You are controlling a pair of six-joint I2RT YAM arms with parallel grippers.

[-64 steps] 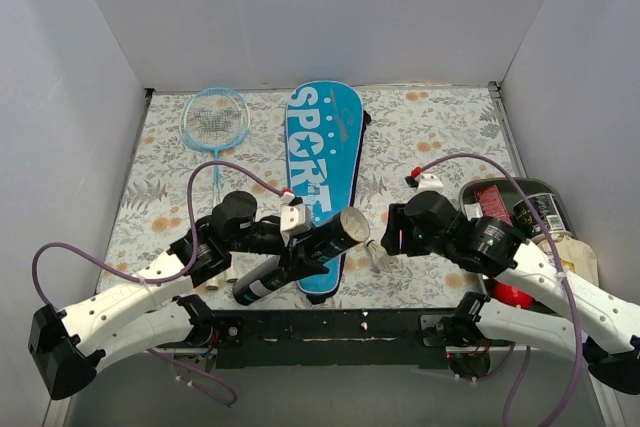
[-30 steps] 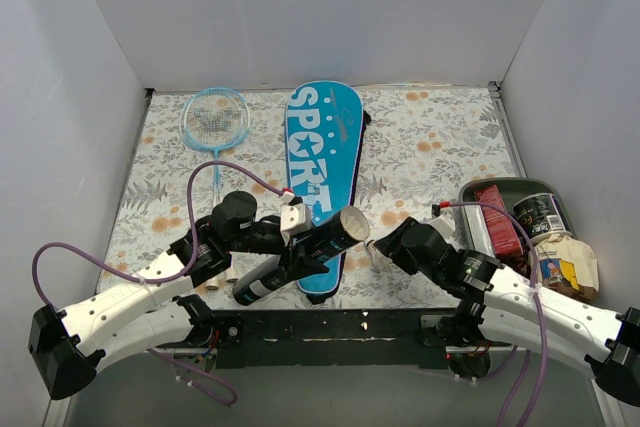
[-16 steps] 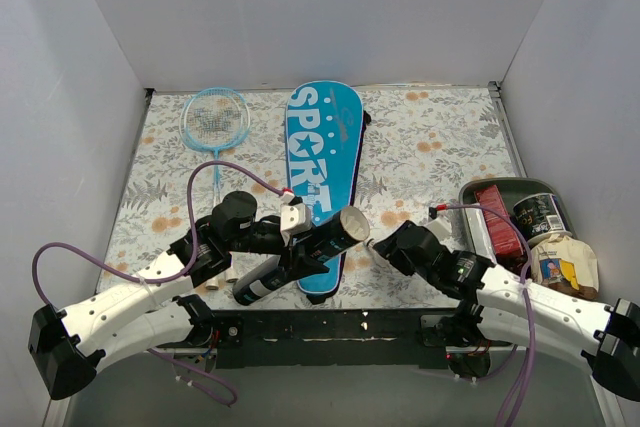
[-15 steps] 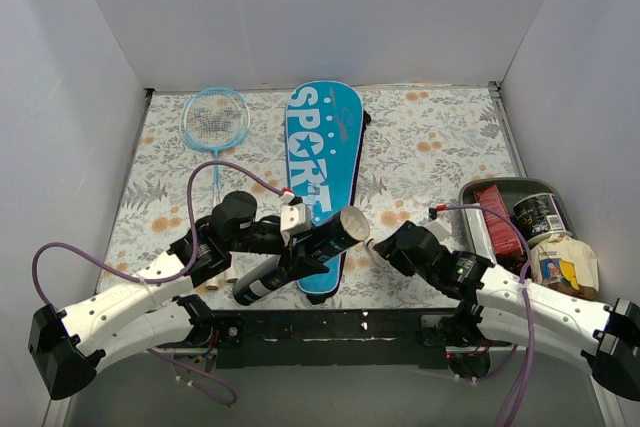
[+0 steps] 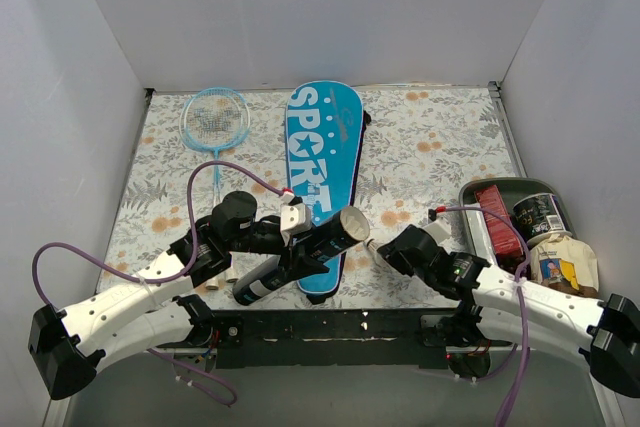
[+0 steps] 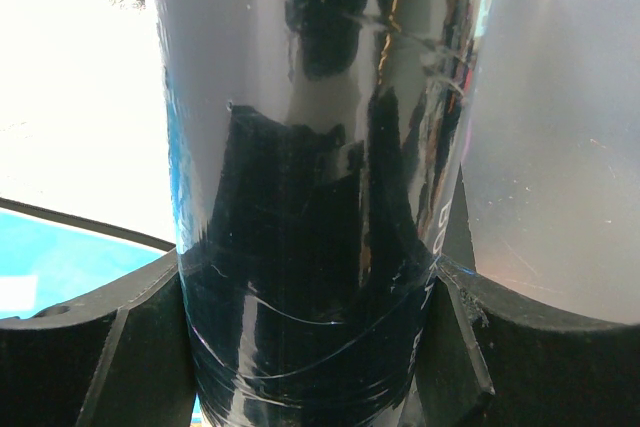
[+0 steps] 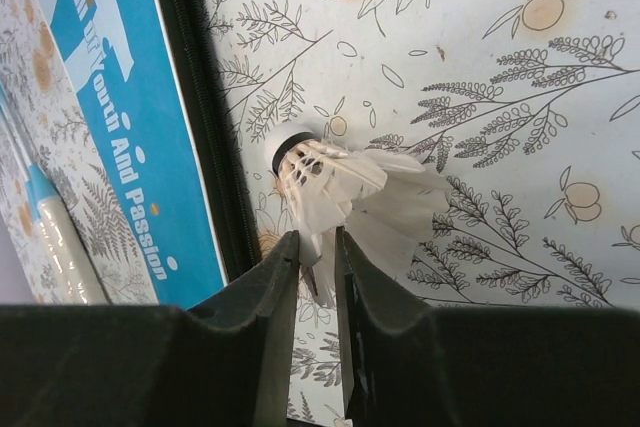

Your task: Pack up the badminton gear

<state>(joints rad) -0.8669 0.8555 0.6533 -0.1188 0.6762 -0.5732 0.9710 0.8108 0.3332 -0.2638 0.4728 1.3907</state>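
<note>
Right end effector: fingers drawn nearly together, with the lower edge of a white shuttlecock in the narrow gap. It cannot be told whether both pads press on the feathers.

Left end effector: clamped on the black tube and holding it tilted above the near end of the blue "SPORT" cover, open mouth toward the right arm.

Views compared: only the right wrist view shows the shuttlecock clearly. It lies on the floral table, cork end toward the cover's black edge, just beside it and not touching. From the top external view it is a small white speck at the fingertips. The left wrist view is filled by the glossy tube wall seated between the two black fingers and shows little else. Only the top external view shows the head of the light-blue racket, lying far left beside the cover.

Clearances: white walls enclose the table on three sides. A tray of packets and cans stands at the right edge, near the right arm. The table's far right quarter lies open.
</note>
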